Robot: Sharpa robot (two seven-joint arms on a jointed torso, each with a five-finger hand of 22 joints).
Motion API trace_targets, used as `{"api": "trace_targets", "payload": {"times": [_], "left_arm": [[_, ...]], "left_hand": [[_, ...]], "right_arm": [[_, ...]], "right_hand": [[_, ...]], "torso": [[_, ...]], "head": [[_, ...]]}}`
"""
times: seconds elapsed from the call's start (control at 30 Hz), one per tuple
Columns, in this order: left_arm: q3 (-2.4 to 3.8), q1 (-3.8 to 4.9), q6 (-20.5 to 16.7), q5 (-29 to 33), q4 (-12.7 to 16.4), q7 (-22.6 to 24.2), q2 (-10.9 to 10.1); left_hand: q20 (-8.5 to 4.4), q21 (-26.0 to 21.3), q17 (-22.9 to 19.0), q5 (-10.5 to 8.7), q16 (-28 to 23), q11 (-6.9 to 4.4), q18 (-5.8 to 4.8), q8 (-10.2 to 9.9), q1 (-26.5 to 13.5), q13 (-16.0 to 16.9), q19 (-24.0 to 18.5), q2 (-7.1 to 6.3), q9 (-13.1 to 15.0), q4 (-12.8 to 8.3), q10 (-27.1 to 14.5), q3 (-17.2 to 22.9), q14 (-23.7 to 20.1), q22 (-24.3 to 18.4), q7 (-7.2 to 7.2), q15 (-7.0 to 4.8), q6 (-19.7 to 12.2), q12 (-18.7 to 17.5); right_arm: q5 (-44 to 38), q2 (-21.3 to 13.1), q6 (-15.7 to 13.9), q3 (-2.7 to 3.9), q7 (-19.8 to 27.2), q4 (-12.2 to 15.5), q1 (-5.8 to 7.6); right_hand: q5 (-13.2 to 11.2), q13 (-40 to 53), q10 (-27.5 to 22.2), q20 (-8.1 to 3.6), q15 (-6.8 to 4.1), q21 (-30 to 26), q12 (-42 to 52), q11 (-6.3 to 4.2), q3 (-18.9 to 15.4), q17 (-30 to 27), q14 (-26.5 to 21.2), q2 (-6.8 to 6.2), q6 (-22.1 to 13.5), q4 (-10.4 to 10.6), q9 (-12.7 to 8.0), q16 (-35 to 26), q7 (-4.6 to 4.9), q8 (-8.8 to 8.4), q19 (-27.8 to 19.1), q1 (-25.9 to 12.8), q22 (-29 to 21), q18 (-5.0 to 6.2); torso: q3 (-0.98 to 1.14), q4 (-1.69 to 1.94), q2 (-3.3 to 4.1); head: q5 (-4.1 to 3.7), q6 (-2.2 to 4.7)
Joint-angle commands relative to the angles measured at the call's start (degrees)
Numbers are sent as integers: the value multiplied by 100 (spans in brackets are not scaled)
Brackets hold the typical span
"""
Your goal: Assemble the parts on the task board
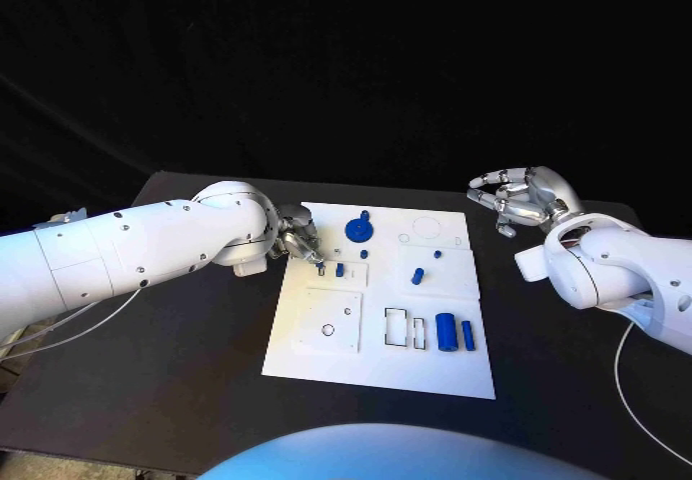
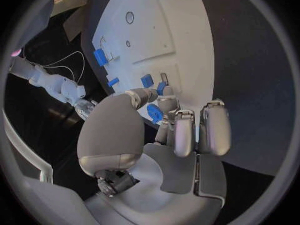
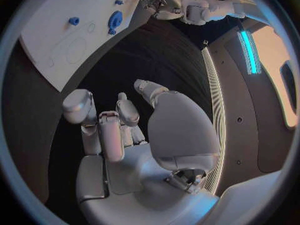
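Note:
The white task board (image 1: 378,350) lies in the middle of the black table. My left hand (image 1: 300,240) hovers over its far left corner and pinches a small blue part (image 2: 154,113) between thumb and fingers, low over the board (image 2: 156,30). Right beside the fingertips stands another small blue part (image 1: 339,269). A round blue part (image 1: 358,232) sits at the far edge, and two blue cylinders (image 1: 456,333) lie near the front right. My right hand (image 1: 522,200) hangs in the air off the board's far right corner, fingers apart and holding nothing (image 3: 119,130).
Two more small blue parts (image 1: 436,254) (image 1: 417,275) stand mid-board. Outlined recesses (image 1: 404,328) lie left of the cylinders. A raised white square (image 1: 329,320) with a hole sits front left. Bare black table (image 1: 173,370) surrounds the board.

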Motion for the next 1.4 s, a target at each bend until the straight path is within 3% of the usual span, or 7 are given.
{"api": "trace_targets", "payload": {"times": [0.03,0.7,1.4], "left_arm": [[-3,-7,139,50,-19,-65,27],[-13,-42,227,139,-41,-98,69],[-13,-45,366,142,-38,-123,70]], "left_hand": [[10,35,1253,37,24,8,-37,6,14,7,28,-53,10,-1166,34,1208,526,1,0,-25,35,22],[8,36,1251,53,23,5,-37,4,4,6,29,-56,9,-1167,39,1212,525,2,-2,-27,42,21],[6,38,1264,93,30,1,-38,2,-5,10,30,-69,8,-1178,49,1219,529,7,-7,-31,55,24]], "right_arm": [[-7,7,65,1,34,-1,-5],[-7,11,68,1,36,-9,-13],[-7,10,69,1,40,-13,-18]], "right_hand": [[20,-8,6,-21,-46,-34,-10,-35,9,456,331,4,-5,30,-1,-24,-16,24,-1,-69,6,72],[20,-8,6,-21,-46,-34,-10,-35,9,456,331,4,-5,30,-1,-24,-16,24,-1,-69,6,72],[28,-4,15,-23,-49,-30,-1,-38,9,462,334,3,-10,31,-3,-23,-19,35,11,-65,15,70]], "torso": [[-1,1,-1],[-9,4,-1],[-4,-4,1]], "head": [[-1,-6],[-28,-20],[-16,-36]]}}
